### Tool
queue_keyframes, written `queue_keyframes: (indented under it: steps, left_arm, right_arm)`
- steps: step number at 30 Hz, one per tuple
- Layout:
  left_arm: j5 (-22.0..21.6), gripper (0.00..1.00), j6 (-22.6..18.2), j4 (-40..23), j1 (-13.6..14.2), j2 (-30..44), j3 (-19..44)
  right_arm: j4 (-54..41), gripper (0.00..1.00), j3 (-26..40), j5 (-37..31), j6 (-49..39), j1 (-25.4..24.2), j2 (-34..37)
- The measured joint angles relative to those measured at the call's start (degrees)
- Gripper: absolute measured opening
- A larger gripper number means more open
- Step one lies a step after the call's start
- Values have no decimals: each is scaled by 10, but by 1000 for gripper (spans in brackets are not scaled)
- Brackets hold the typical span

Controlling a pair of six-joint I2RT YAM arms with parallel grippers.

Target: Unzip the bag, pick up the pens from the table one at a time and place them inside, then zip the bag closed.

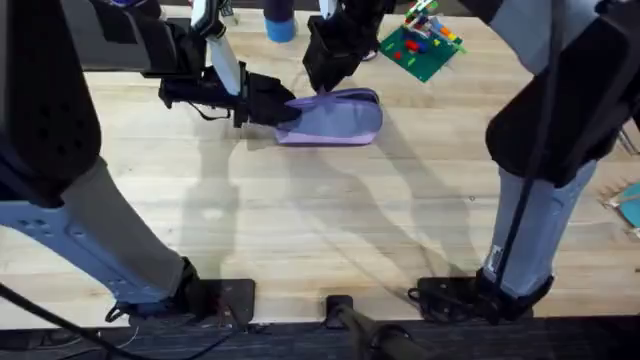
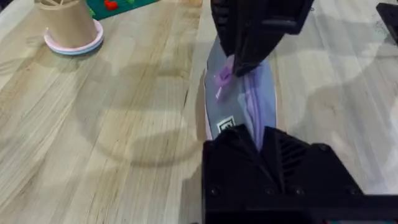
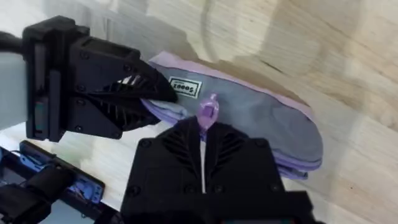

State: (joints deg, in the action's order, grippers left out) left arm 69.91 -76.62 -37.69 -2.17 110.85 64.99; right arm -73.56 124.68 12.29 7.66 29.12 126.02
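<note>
A small lavender-purple fabric pouch, the bag (image 1: 335, 118), was seen standing upright on the far middle part of the light wooden table (image 1: 300, 230). It was shaped as a long oval, soft and slightly puffed, with a lighter purple zipper band (image 2: 254, 106) running along its upper edge. A small white label with dark print (image 3: 184, 88) was sewn near one end, and a lilac zipper pull (image 3: 207, 112) was seen standing up from the zipper line.

The end of the bag nearest the label was pinched between the black fingers of the left gripper (image 1: 283, 109), which was closed tightly on the fabric and was reached in from the left side. From above, the right gripper (image 1: 322, 82) was lowered onto the zipper edge; its black fingers were drawn together around the lilac pull, as was seen in the right wrist view, where the tab was caught between the fingertips.

Whether the zipper was open or closed along its length could not be told for certain.

Farther out on the table, a green building-brick plate with coloured bricks (image 1: 422, 42) was seen just behind and to the right of the bag. A blue cylinder (image 1: 280, 22) was stood at the far edge. In the left wrist view, a tan cup on a pale pink and blue saucer (image 2: 69, 25) was seen well apart from the bag.
</note>
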Motion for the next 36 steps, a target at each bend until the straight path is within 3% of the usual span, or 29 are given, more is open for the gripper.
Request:
queue_keyframes:
  steps: [19, 36]
  left_arm:
    - [0, 43, 0, 0, 2, 0, 0]
    - [2, 42, 0, 2, 2, 0, 0]
  right_arm:
    - [-46, 34, 6, -88, 0, 1, 0]
    - [-79, 36, 7, -112, 0, -63, 0]
